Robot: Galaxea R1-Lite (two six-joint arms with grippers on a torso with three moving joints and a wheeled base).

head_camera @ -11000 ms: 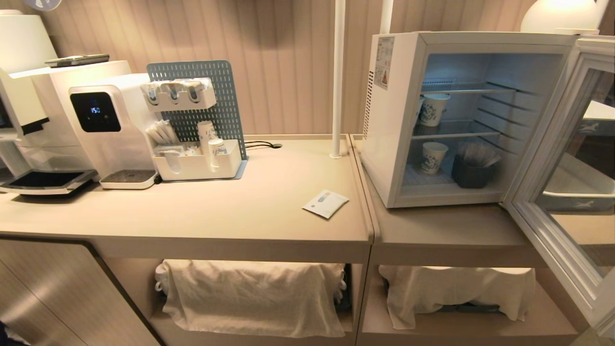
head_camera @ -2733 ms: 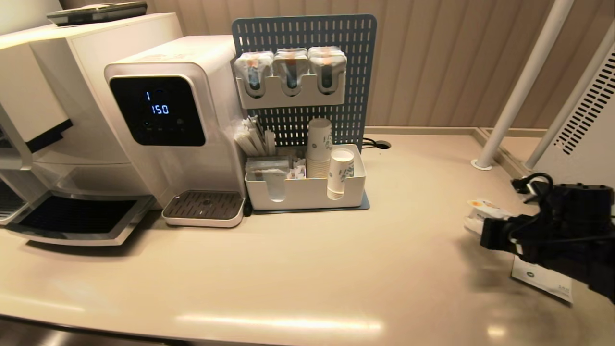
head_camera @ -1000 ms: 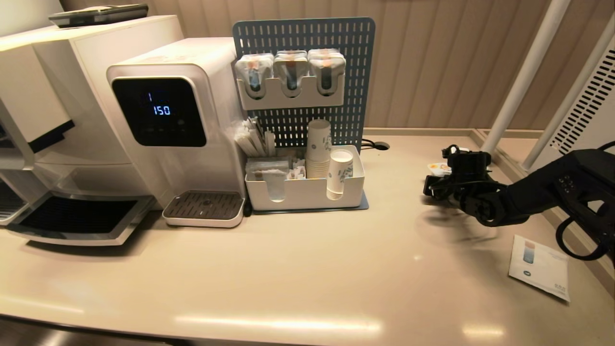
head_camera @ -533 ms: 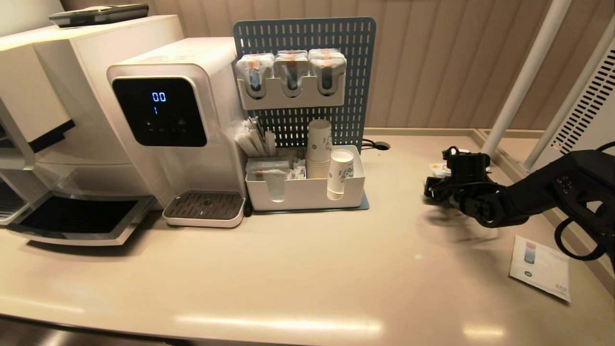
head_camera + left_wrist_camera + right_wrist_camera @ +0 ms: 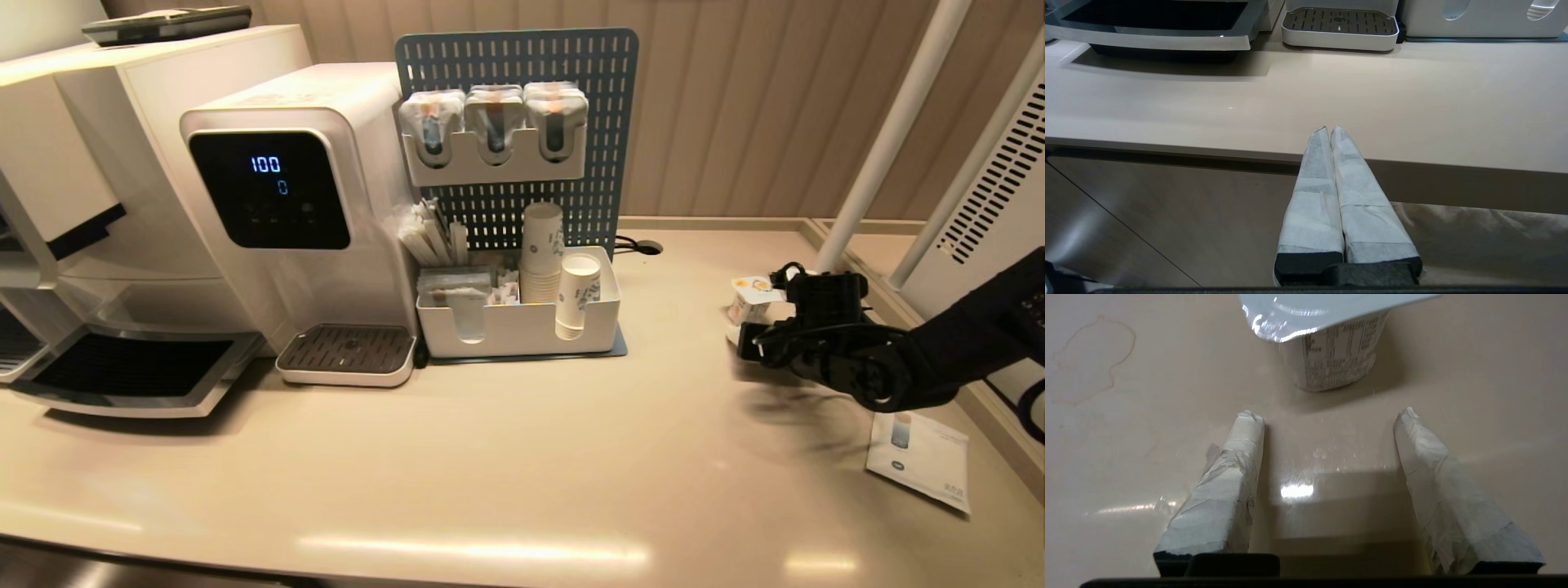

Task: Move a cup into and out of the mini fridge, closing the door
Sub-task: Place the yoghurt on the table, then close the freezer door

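The cup, a tiny white tub with orange marks on its peel lid, stands upright on the beige counter at the right. My right gripper is just in front of it, low over the counter and open. In the right wrist view the cup sits a little beyond the spread taped fingertips, apart from them, and nothing lies inside the right gripper. The mini fridge shows only its vented white side at the right edge; its door is out of view. My left gripper is parked shut at the counter's front edge.
A white drinks machine stands at the left. Beside it a blue pegboard rack has a white tray of paper cups. A flat sachet lies near my right arm. Two white poles rise behind the cup.
My right gripper has opened, let go of the cup and drawn back to the right. The cup now stands alone on the counter. The machine's display digits changed.
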